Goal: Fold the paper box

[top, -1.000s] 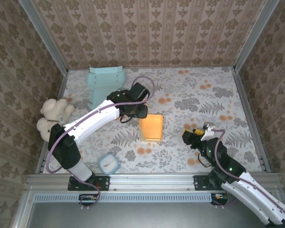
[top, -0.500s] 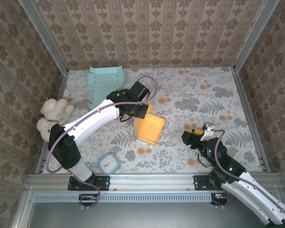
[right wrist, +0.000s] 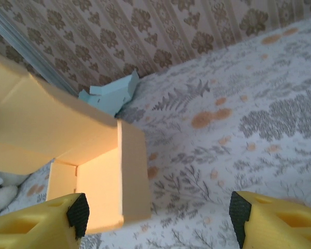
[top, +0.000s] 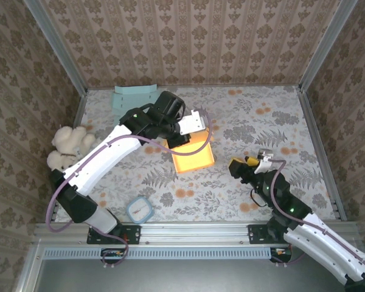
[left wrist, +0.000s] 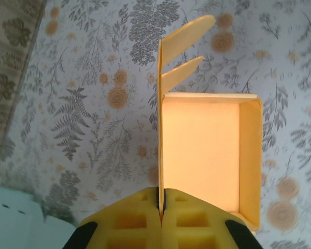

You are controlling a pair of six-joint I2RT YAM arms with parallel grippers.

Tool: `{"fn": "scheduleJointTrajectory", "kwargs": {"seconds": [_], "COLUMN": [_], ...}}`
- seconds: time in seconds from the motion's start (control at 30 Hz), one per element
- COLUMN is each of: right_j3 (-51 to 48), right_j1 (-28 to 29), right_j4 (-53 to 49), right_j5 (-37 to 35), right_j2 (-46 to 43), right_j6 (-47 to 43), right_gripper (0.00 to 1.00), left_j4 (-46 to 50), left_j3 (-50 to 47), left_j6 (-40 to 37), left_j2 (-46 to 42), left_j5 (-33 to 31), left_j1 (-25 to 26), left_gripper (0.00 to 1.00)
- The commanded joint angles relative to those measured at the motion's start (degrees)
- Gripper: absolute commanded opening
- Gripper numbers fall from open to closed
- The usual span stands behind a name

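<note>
The paper box is orange and lies open on the flowered table, left of centre. My left gripper is shut on the edge of its raised lid flap, which stands upright along the box's back side with two tabs at its far end. The box's bare inside faces up. My right gripper hovers open just right of the box. In the right wrist view the box sits to the left, ahead of the left yellow finger, with nothing in the jaws.
A light blue paper box lies at the back left corner. A white plush toy sits by the left wall. A small square blue-rimmed container lies near the front edge. Patterned walls close in three sides.
My left gripper has shut on the lid flap and swung it up and back, turning the box a long way clockwise. My right gripper has opened wider and edged toward the box.
</note>
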State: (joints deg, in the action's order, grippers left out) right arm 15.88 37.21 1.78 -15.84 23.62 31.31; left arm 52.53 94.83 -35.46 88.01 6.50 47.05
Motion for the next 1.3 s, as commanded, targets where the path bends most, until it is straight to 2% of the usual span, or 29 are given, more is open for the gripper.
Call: {"fn": "scheduleJointTrajectory", "kwargs": {"seconds": [0.0, 0.2, 0.37, 0.53, 0.6, 0.7, 0.93, 1.1, 1.27], "right_j3": [3.9, 6.6, 14.8, 18.2, 20.0, 24.3, 28.6, 31.4, 31.3], "right_j1": [-0.2, -1.3, -5.7, -18.5, -20.4, -20.7, -21.1, -21.1, -21.2], "right_j4": [8.3, 18.6, 14.5, 15.2, 13.4, 10.1, 13.0, 5.6, 3.6], "right_j5": [-0.3, 8.0, 25.2, 49.7, 55.3, 57.4, 62.2, 68.2, 69.9], "right_j2": [4.8, 16.8, 29.6, 35.8, 37.8, 42.4, 52.6, 55.7, 57.5], "right_j6": [-11.5, -35.5, -52.9, -55.6, -57.4, -60.1, -65.1, -73.1, -76.2], "right_gripper": [0.78, 0.79, 0.72, 0.69, 0.69, 0.64, 0.47, 0.47, 0.47], "left_j4": [4.5, 4.4, 3.7, 5.2, 4.8, 4.0, 2.7, 2.5, 2.1], "left_j3": [1.5, 4.0, 5.7, 5.3, 3.7, 1.4, -0.7, -1.2, -1.1], "left_j6": [-14.5, -21.2, -25.6, -27.8, -28.5, -29.2, -29.9, -30.6, -31.1], "left_j2": [-1.1, 1.6, 5.4, 6.4, 5.9, 5.3, 4.8, 5.2, 6.3], "left_j5": [7.2, 19.8, 22.1, 23.1, 22.8, 23.6, 20.8, 18.8, 16.4], "left_j1": [-3.0, -9.4, -12.2, -14.9, -15.2, -15.1, -12.7, -11.2, -9.4], "left_gripper": [0.0, 0.0, 0.0, 0.0, 0.0, 0.0, 0.0, 0.0, 0.0]}}
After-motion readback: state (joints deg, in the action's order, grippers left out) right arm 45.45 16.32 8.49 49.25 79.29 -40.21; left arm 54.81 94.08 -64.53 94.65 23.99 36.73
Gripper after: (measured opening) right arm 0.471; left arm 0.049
